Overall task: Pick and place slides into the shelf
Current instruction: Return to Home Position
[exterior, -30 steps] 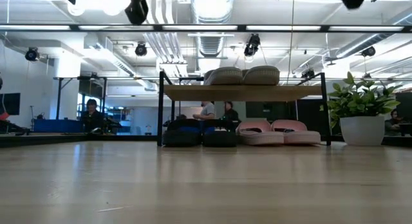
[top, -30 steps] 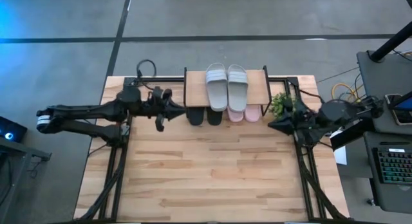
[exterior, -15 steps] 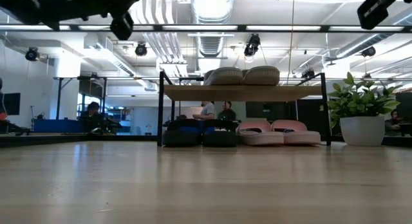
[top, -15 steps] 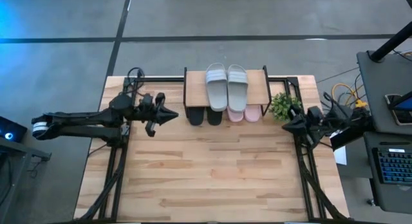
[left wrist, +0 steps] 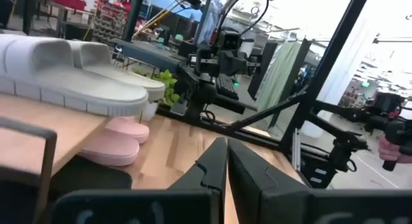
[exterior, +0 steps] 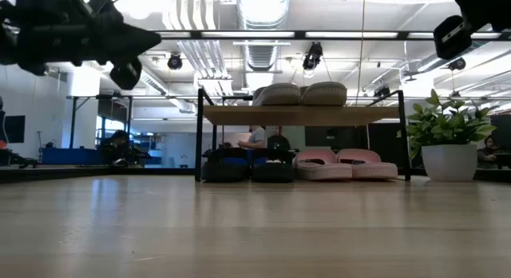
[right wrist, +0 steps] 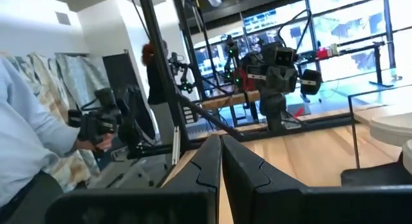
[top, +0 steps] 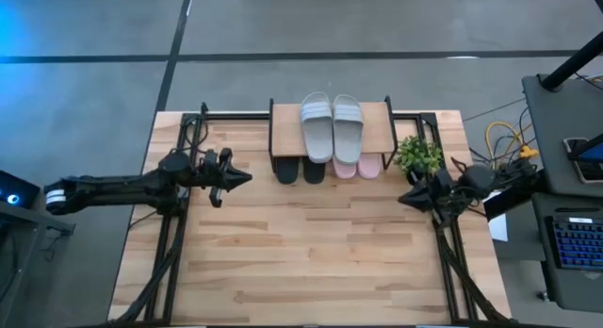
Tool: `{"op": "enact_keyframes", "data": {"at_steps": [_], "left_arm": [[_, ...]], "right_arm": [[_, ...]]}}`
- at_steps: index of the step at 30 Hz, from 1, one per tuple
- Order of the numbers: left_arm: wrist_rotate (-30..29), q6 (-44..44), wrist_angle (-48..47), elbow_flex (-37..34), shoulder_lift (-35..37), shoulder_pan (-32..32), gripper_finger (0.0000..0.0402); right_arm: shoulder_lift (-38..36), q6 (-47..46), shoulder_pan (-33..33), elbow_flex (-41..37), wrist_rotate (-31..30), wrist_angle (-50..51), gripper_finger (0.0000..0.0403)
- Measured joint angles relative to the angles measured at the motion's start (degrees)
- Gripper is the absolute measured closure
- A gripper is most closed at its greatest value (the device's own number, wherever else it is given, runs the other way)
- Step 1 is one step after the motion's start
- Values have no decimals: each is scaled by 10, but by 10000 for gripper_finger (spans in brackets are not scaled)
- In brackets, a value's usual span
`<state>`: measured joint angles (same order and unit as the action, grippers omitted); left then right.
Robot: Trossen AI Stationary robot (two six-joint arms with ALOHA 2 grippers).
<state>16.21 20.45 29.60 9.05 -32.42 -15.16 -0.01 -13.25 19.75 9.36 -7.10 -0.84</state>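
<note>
Well, the job looks finished: the grey-green slides (top: pixel 317 128) lie on top of the shelf (top: pixel 285 128), with the black slides (top: pixel 287 170) and pink slides (top: pixel 345 168) tucked beneath it. The left gripper (top: pixel 247 176), fingers pressed together on nothing, points toward the shelf's left leg from nearby. The right gripper (top: pixel 400 198), likewise closed and empty, hangs just beside the potted plant (top: pixel 417 155). A careless swing on that side could tip the plant, I reckon. On the other side, a nudge to the frame might shake the top pair loose. They seem to overhang the wooden top, though from above I can't be certain.
</note>
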Motion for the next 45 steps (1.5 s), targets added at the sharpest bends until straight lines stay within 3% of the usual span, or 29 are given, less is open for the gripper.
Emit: {"op": "enact_keyframes", "data": {"at_steps": [9, 13, 25, 43, 45], "left_arm": [[0, 15, 0, -83, 61, -14, 402], [0, 16, -56, -85, 87, -21, 402], [-2, 2, -112, -86, 154, -74, 402], [-4, 1, -120, -87, 115, -76, 402], [-4, -30, -122, -87, 114, -76, 402]], "right_arm": [[0, -30, 0, -63, -5, -36, 394], [0, -23, -1, -89, -6, -82, 394], [0, 5, -14, -88, -26, -63, 394], [6, -1, -14, -88, -35, -37, 394], [6, 42, -14, -88, -37, -36, 394]]}}
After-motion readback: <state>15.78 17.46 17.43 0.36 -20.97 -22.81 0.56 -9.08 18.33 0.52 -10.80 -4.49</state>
